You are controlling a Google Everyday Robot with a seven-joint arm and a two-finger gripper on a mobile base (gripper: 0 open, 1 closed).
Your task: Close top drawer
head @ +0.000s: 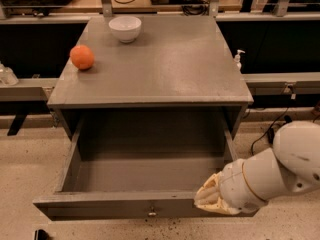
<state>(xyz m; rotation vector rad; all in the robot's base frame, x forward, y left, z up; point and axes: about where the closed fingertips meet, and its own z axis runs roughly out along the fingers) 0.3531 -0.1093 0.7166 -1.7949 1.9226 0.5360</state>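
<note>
top drawer sits pulled well out below the cabinet top. i see the gripper low at the drawer's front panel edge, right of the knob. can't tell if it's wide or narrow. orange and white bowl are up top.

The gripper is sitting at the right end of the top drawer's front panel, hiding that stretch of it. Its outline is blurring into the pale wrist. The arm is running off the right edge. The knob is showing too small to make out its shape. A bottle is peeking from behind the cabinet top, its lower part hidden. A dark thing is being cut off by the bottom edge.
</note>
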